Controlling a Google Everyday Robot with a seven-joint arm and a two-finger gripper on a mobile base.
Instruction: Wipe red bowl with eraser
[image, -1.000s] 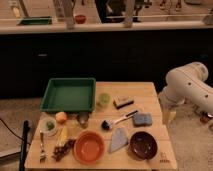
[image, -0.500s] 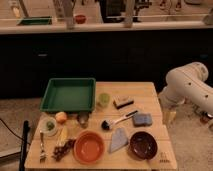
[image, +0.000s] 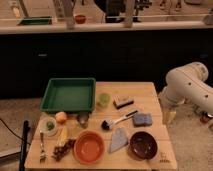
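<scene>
Your gripper (image: 170, 117) hangs off the table's (image: 150, 92) right edge, well apart from everything; I cannot tell whether it is open. The eraser (image: 123, 102) lies far-centre and the red bowl (image: 89, 148) near-centre. Approach the eraser squarely from above, avoiding the brush (image: 117, 121) nearby.

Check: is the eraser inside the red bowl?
No, the eraser lies on the table apart from the red bowl; the gripper hangs beside the table's right edge.
</scene>
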